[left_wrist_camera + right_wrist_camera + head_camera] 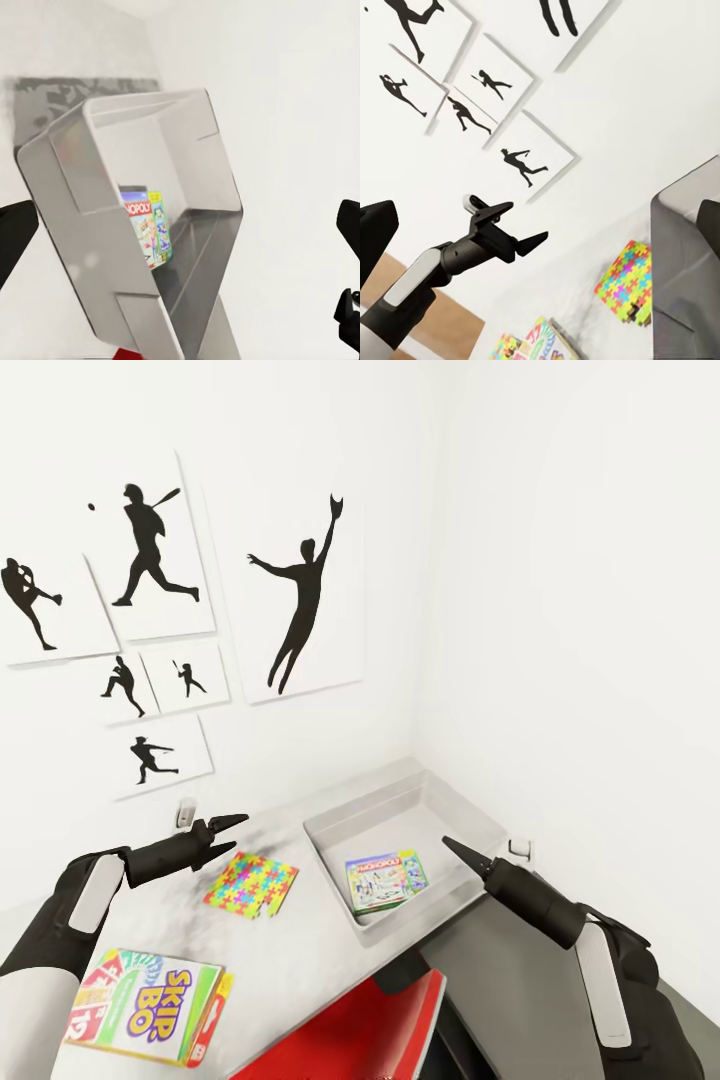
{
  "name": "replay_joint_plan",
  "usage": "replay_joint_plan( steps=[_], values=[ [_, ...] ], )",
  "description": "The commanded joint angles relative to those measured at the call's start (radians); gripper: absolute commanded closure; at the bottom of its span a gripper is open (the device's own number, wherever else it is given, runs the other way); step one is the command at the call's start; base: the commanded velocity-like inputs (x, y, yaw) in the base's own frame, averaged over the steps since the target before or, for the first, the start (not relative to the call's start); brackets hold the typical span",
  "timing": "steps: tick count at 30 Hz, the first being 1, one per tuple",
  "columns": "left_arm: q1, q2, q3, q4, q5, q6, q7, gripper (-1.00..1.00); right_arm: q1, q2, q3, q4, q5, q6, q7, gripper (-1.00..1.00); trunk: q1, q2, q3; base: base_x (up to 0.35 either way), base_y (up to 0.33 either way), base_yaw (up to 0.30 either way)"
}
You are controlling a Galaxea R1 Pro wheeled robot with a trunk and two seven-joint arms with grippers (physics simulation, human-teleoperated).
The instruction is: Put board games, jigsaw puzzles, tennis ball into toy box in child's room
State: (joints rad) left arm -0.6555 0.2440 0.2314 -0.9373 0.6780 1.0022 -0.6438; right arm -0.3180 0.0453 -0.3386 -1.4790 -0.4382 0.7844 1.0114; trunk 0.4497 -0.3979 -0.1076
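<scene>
At the left of the head view, the Skip-Bo board game (145, 1007) lies flat on the counter (290, 960), near its front edge and just below the left arm. Above it the left end effector (228, 828) hangs over the counter with its fingers apart and nothing between them. Just beside its tip lies one jigsaw puzzle (252, 884), flat; the other lies apart, by the Skip-Bo game. To the right of them stands the toy box (400, 805) in the corner of the counter, close to both walls. Inside it the Monopoly board game (386, 880) lies flat on the floor of the box, near the front wall. The right end effector (455, 849) points at the toy box over its front right rim; I cannot tell if it is open or closed. On the wall hang black athlete silhouette pictures (300, 595).
</scene>
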Motion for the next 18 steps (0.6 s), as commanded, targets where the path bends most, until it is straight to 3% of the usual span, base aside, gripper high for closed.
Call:
replay_joint_plan(
  steps=[1, 9, 18],
  values=[
    [-0.001, 0.000, 0.002, 0.000, -0.005, 0.004, -0.006, -1.00, -0.001, 0.001, -0.002, 0.000, -0.002, 0.006, 0.002, -1.00, 0.000, -0.002, -0.002, -0.126, 0.000, 0.000],
    [-0.001, 0.000, 0.002, 0.000, -0.005, 0.004, -0.007, -1.00, -0.001, 0.001, -0.002, -0.001, -0.001, 0.006, 0.000, -1.00, 0.000, -0.002, -0.002, -0.200, 0.000, 0.000],
    [-0.001, 0.000, 0.002, -0.001, -0.005, 0.004, -0.007, -1.00, -0.001, 0.001, -0.001, 0.000, -0.001, 0.006, -0.003, -1.00, 0.000, -0.002, -0.002, -0.032, 0.000, 0.000]
  ],
)
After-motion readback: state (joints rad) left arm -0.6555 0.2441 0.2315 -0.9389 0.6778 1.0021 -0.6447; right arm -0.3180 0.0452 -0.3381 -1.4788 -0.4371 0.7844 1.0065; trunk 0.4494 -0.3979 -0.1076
